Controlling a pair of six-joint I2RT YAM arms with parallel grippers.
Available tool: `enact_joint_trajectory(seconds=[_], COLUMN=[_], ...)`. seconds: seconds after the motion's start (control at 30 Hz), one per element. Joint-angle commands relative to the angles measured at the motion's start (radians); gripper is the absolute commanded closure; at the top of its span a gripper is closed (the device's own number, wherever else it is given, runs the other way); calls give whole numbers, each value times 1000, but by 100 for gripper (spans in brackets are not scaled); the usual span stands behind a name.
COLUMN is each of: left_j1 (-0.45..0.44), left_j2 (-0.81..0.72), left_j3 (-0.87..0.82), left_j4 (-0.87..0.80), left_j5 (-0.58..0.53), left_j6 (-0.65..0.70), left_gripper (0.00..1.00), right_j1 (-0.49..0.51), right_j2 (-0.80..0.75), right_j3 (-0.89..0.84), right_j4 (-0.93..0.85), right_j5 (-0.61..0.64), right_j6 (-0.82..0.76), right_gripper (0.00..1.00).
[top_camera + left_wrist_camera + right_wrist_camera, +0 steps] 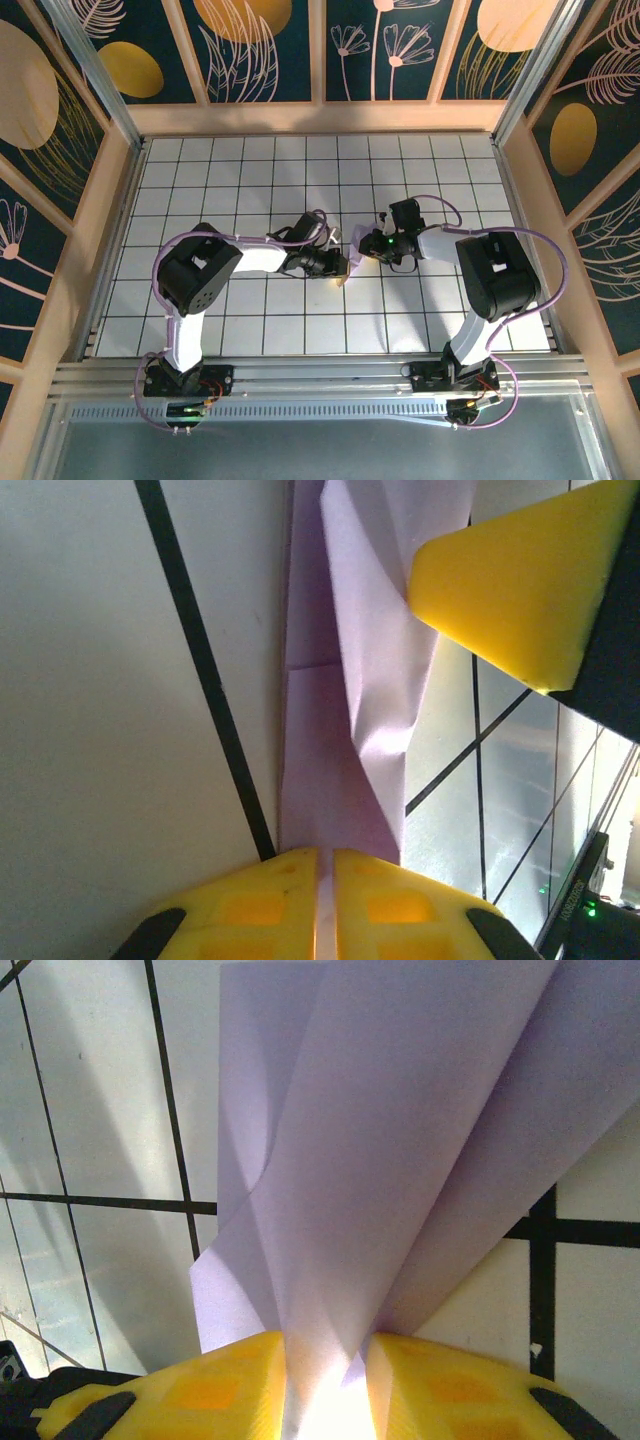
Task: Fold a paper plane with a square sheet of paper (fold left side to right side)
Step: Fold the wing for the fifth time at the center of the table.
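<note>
Grip is checked first in the left wrist view. The left end effector is pressed together on the narrow tail of the lavender paper, which runs straight ahead of it as a folded strip with a loose flap opening to the right. A yellow finger of the right end effector is seen ahead and to the right, near the far part of the strip.

In the right wrist view, the right end effector is seen part open around the gathered layers of the paper. The layers fan out ahead of it, above the tiles.

For a clean crease, the layers should be lined up along the centre fold and drawn gently taut between the two end effectors before anything is pressed flat. A twist at either wrist is likely to skew the fold or tear the thin sheet.

In the top view, the two end effectors are brought tip to tip, left and right, with the paper a pale sliver between them. The bench is laid with white tiles and dark joints. It is enclosed by wood-framed wall panels painted dark with gold discs and pale flowers. An aluminium rail is set along the near edge.
</note>
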Motion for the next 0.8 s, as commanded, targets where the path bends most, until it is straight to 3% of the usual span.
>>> enact_joint_trajectory(seconds=[0.0,0.47,0.77], left_j1=[-17,-34,-31], left_j2=[18,1,-58], left_j3=[-14,-32,-46], left_j4=[8,82,69], left_j5=[20,55,-1], left_j6=[-26,-84,-90], left_gripper=[88,88,83], right_j1=[9,9,9], right_j2=[79,116,169], right_j3=[28,94,163], right_j4=[93,70,5], right_j5=[102,70,74], right_j6=[-41,-123,-174], right_gripper=[70,70,70])
